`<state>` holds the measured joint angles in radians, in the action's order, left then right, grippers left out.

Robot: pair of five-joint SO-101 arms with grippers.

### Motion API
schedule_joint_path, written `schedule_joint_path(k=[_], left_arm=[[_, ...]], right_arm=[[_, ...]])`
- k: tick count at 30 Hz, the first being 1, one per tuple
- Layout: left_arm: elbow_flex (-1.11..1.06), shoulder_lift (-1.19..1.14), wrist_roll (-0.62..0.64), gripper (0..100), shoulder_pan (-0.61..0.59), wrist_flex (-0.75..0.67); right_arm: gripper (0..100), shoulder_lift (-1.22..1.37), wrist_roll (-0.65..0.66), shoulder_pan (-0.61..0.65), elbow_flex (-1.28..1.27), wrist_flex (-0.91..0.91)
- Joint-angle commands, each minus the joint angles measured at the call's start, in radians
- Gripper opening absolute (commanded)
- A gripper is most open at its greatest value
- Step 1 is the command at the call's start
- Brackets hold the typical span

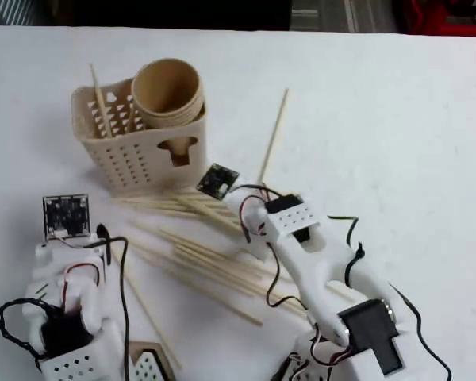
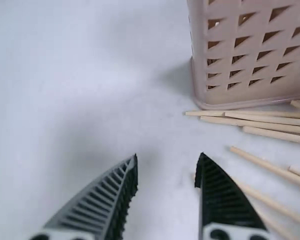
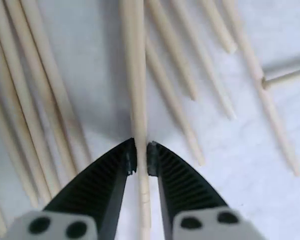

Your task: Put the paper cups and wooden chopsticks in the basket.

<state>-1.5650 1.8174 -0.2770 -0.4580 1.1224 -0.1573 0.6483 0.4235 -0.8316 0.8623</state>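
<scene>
Our right gripper (image 3: 141, 154) pinches one chopstick (image 3: 134, 75) lying among the others; our left gripper (image 2: 167, 167) hangs wide open beside the basket (image 1: 143, 163). Next, we judge, lift it basketward.

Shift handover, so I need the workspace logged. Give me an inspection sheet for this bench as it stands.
Surface: white table.
Job's things: basket holds stacked paper cups and an upright chopstick; loose chopsticks lie on the table beside it.
Clutter: nothing seen.
Grippers: left gripper open, near the basket; right gripper shut on the held chopstick.
Cables: black and red wires along both arms.
Surroundings: dark area beyond the far edge.
</scene>
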Motion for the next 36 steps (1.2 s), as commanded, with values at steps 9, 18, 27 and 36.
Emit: schedule_joint_path(k=[9, 18, 27, 36], left_arm=[[0.008, 0.01, -0.008, 20, -0.004, -0.018], [0.008, 0.01, -0.008, 20, -0.004, -0.018], [0.008, 0.01, -0.008, 20, -0.004, -0.018], [0.008, 0.01, -0.008, 20, -0.004, -0.018]], right_arm=[[1.7, -0.467, 0.025, -0.031, 0.003, 0.306], [1.7, -0.878, 0.005, 0.087, 0.058, 0.53], [1.7, -0.858, -0.222, 0.266, 0.393, 0.575], [1.7, -0.619, -0.471, 0.325, 0.628, 0.223]])
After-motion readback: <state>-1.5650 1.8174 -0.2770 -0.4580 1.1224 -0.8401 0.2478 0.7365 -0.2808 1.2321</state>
